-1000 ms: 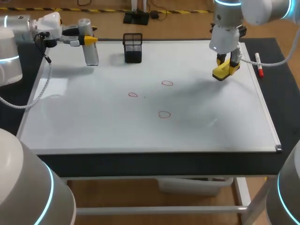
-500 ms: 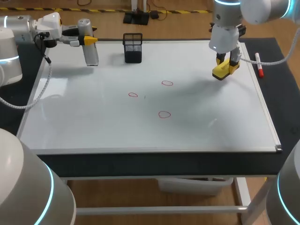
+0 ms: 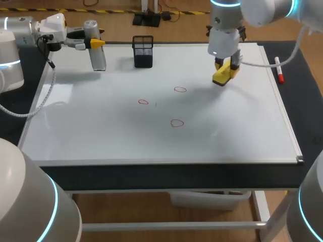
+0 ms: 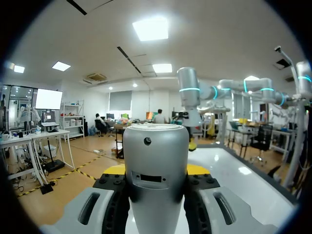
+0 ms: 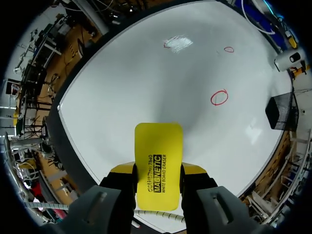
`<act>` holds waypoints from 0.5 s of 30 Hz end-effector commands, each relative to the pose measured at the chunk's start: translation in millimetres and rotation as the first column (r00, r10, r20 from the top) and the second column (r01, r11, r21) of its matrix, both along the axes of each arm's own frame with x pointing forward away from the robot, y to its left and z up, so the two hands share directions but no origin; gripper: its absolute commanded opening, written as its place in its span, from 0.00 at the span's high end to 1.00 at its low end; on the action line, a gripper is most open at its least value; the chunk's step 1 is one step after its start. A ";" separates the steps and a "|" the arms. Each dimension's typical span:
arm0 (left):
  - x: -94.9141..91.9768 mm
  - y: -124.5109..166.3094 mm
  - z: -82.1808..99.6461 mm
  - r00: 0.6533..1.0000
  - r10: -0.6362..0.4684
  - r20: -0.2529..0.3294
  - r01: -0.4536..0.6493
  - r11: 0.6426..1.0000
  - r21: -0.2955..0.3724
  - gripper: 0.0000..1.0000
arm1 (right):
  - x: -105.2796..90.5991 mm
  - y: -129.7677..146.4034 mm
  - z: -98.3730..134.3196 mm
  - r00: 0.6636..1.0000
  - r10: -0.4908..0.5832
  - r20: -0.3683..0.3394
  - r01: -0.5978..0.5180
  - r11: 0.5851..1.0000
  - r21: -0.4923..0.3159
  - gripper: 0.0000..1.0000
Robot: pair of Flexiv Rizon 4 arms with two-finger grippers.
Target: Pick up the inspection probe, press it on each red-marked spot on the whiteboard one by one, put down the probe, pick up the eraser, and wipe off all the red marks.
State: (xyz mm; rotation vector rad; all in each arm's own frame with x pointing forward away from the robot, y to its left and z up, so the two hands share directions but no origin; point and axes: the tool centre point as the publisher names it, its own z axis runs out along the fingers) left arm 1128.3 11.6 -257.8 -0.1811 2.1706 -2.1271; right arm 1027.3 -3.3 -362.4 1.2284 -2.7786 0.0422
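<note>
Up at the whiteboard's [image 3: 101, 136] 1 o'clock, my right gripper [image 3: 222, 69] is clamped on the eraser [image 3: 220, 76], with the nearest red mark [image 3: 180, 89] at its 8, lined up to wipe I guess. Left gripper [image 3: 94, 43] pinches the probe [image 3: 98, 58] at 11, out of the way.

Right arm [image 3: 252, 10]: has swung to the left in the head view, from the upper right corner of the frame toward the upper middle.
Right gripper [image 3: 225, 68]: carried leftward with the arm.
Eraser [image 3: 220, 77]: moved left over the upper part of the whiteboard [image 3: 101, 131]. It is now farther from the red marker pen [image 3: 278, 69] at the board's right edge and nearer the uppermost red mark [image 3: 180, 89], though still apart from it.
Pace: almost no shift between the two earlier pictures; nearly all of the travel came in the last half second.
Shadow: the arm's grey shadow on the board has slid left as well.
</note>
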 end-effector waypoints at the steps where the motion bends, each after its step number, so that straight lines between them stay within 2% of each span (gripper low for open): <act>1: -1.9 -0.6 2.0 1.000 0.004 0.000 -0.004 1.000 0.003 1.00 | 0.5 25.7 1.2 0.999 0.042 0.000 -0.042 0.999 -0.024 1.00; 7: -1.9 -0.6 2.0 1.000 0.004 0.000 -0.004 1.000 0.003 1.00 | -2.6 69.6 -2.0 0.989 0.145 -0.004 -0.145 0.989 -0.012 1.00; 15: -1.9 -0.6 2.0 1.000 0.004 0.000 -0.004 1.000 0.003 1.00 | -6.8 127.0 -7.5 0.959 0.285 -0.011 -0.285 0.958 0.016 1.00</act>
